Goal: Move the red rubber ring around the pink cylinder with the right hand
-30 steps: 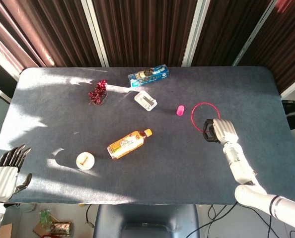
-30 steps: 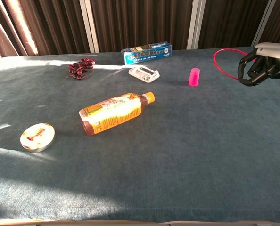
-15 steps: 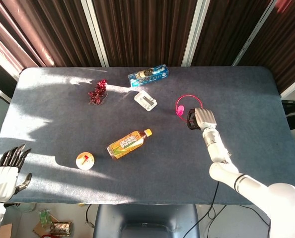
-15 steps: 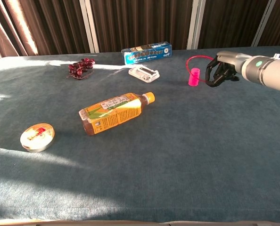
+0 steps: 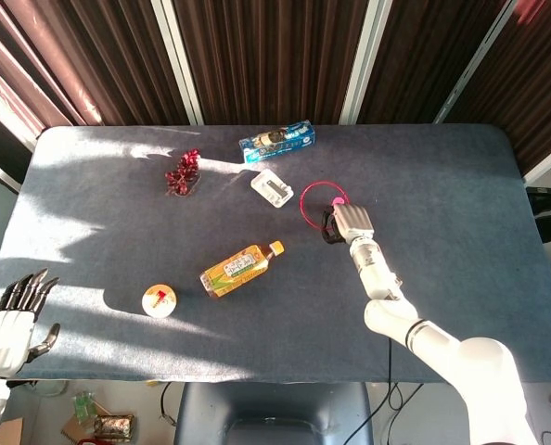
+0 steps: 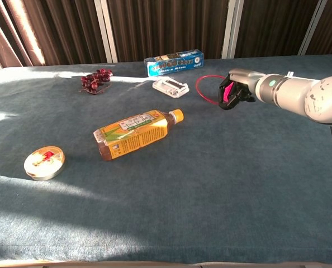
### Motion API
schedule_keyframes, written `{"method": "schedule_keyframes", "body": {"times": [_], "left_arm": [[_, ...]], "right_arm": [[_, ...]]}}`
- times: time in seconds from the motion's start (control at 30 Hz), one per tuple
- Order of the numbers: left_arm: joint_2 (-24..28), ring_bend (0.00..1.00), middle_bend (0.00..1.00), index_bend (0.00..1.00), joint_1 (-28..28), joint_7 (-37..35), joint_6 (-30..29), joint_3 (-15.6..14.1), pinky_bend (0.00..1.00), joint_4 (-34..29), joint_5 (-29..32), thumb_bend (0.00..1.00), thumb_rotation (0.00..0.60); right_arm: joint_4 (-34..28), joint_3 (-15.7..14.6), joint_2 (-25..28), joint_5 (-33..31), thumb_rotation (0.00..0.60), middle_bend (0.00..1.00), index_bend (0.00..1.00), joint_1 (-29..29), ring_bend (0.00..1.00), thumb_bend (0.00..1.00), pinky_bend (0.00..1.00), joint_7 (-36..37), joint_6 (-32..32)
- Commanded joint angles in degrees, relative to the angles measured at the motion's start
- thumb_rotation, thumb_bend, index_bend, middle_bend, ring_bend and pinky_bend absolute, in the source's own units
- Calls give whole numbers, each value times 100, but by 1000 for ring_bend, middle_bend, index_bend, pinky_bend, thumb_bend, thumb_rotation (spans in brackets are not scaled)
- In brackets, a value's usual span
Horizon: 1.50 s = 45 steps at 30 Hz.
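The left hand (image 5: 11,320) rests off the table's (image 5: 90,232) near-left corner, fingers straight and apart, holding nothing. An amber-filled bottle (image 5: 239,269) lies capped on its side mid-table. The right hand (image 5: 343,223) grips the red rubber ring (image 5: 320,197), which encircles the pink cylinder (image 5: 337,199) in the head view.

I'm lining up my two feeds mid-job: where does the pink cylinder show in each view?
Head view: pink cylinder right of centre, inside the red rubber ring, just above the right robot hand.
Chest view: upper right, partly hidden by that robot hand.
Shared landmark: the blue box at the table's far edge.
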<state>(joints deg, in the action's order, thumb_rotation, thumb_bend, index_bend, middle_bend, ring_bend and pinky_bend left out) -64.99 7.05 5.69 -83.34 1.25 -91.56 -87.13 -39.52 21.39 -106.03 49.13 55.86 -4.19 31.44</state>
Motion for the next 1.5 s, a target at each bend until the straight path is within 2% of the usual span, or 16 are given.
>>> {"method": "schedule_keyframes", "body": {"times": [0.03, 0.17, 0.27, 0.47, 0.57, 0.67, 0.77, 0.87, 1.0, 1.1, 1.2, 1.27, 1.33, 1.4, 1.5], "left_arm": [[3, 0, 0, 123, 2, 21, 9, -15, 130, -11, -17, 406, 600], [-7, 0, 0, 123, -1, 46, -11, -27, 130, -10, -54, 405, 600], [-8, 0, 0, 124, -3, 50, 2, -30, 131, -11, -38, 404, 600], [10, 0, 0, 123, -12, 38, -5, -21, 132, -32, -12, 405, 600], [10, 0, 0, 123, -9, 35, 0, -19, 132, -26, -9, 405, 600], [5, 0, 0, 123, -3, 58, 13, -23, 132, -27, -12, 404, 600], [1, 0, 0, 124, -1, 75, 1, -33, 132, -21, -50, 405, 600], [-9, 0, 0, 124, -9, 87, -49, -42, 132, -12, -107, 405, 600], [-19, 0, 0, 125, -29, 105, -113, -53, 133, -4, -164, 405, 600], [-26, 0, 0, 125, -45, 132, -139, -46, 134, -4, -151, 406, 600], [-28, 0, 0, 125, -53, 151, -131, -26, 136, -13, -90, 404, 600], [-36, 0, 0, 125, -59, 188, -126, 0, 136, -23, -26, 404, 600], [-55, 0, 0, 125, -56, 239, -119, 29, 137, -15, 30, 405, 600], [-69, 0, 0, 125, -50, 261, -109, 51, 137, -6, 70, 405, 600], [-98, 0, 0, 125, -45, 301, -110, 107, 137, 17, 160, 406, 600]], "right_arm": [[37, -22, -27, 42, 600, 982, 830, 5, 1000, 580, 1000, 1, 13], [3, -36, -18, 68, 600, 982, 737, -9, 1000, 579, 1000, 11, -7], [-99, -51, 32, 103, 600, 982, 667, -37, 1000, 541, 1000, 8, 22], [-330, -77, 169, 93, 600, 982, 582, -100, 1000, 435, 1000, -85, 115], [-460, -90, 254, 67, 600, 982, 540, -137, 1000, 352, 1000, -155, 174], [-811, -120, 444, 118, 600, 982, 495, -231, 1000, 282, 1000, -242, 382], [-1607, -177, 848, 337, 600, 982, 460, -463, 1000, 248, 1000, -327, 879], [-2782, -375, 1533, 633, 600, 982, 457, -823, 1000, 231, 1000, -666, 1490], [-4929, -685, 2824, 637, 600, 939, 491, -1491, 992, 199, 969, -1688, 2586], [-6430, -884, 3697, 710, 600, 825, 524, -2113, 911, 197, 876, -2166, 3597], [-7341, -1187, 4368, 1217, 600, 723, 514, -2826, 812, 189, 810, -2048, 4477], [-7484, -1409, 4621, 1711, 600, 634, 493, -3253, 718, 169, 757, -1695, 4909], [-7349, -1672, 4802, 2211, 600, 565, 463, -3679, 639, 157, 690, -1208, 5262], [-7141, -1858, 4894, 2458, 600, 496, 416, -3954, 548, 154, 604, -798, 5402], [-6796, -2115, 5025, 2552, 600, 369, 301, -4260, 387, 130, 416, -296, 5321]]}}
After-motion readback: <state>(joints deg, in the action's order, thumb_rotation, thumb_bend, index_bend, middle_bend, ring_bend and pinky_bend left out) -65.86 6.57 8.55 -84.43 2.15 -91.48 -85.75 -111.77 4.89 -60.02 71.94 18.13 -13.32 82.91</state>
